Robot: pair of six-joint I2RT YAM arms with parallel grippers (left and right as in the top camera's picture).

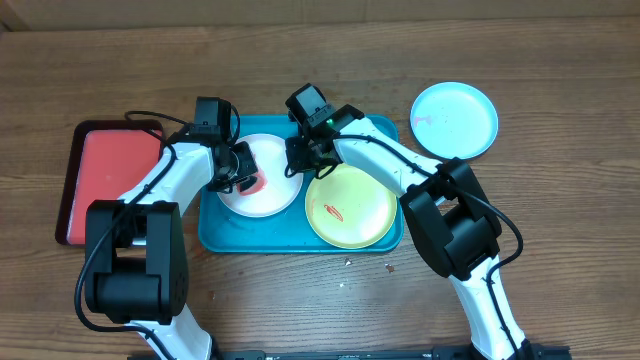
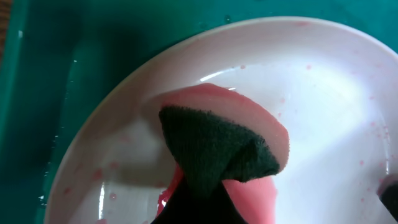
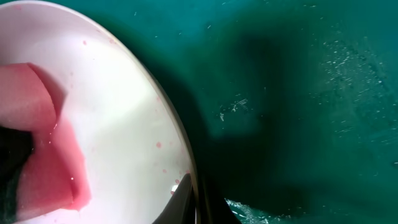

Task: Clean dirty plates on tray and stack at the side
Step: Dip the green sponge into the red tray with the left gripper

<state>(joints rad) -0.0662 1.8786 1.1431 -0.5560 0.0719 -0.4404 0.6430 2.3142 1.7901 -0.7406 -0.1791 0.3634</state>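
Nearest you, the yellow-green plate (image 1: 352,205) lies flat in the right half of the tray (image 1: 240,236) and carries a red smear (image 1: 333,213). By the look of it, this one has not been washed at all.

Just beyond it, in the left half of the tray, is the white plate (image 1: 272,165), which is the one you are working on. Your left gripper (image 1: 240,178) is closed tight on a folded pink sponge (image 2: 249,118) with a dark scrubbing side, and it presses the sponge onto the plate. Your right gripper (image 1: 300,160) is closed too, and seems to pinch the plate's right rim to steady it. The wrist views show the plate wet and dotted with pink specks, so it probably needs more wiping.

Farthest off, the light blue plate (image 1: 454,120) sits on the table (image 1: 560,60), beside the tray's far right corner. It looks mostly clean, with a few faint red marks near its left edge. I judge one plate set aside, one half scrubbed and one untouched, with no stack yet.
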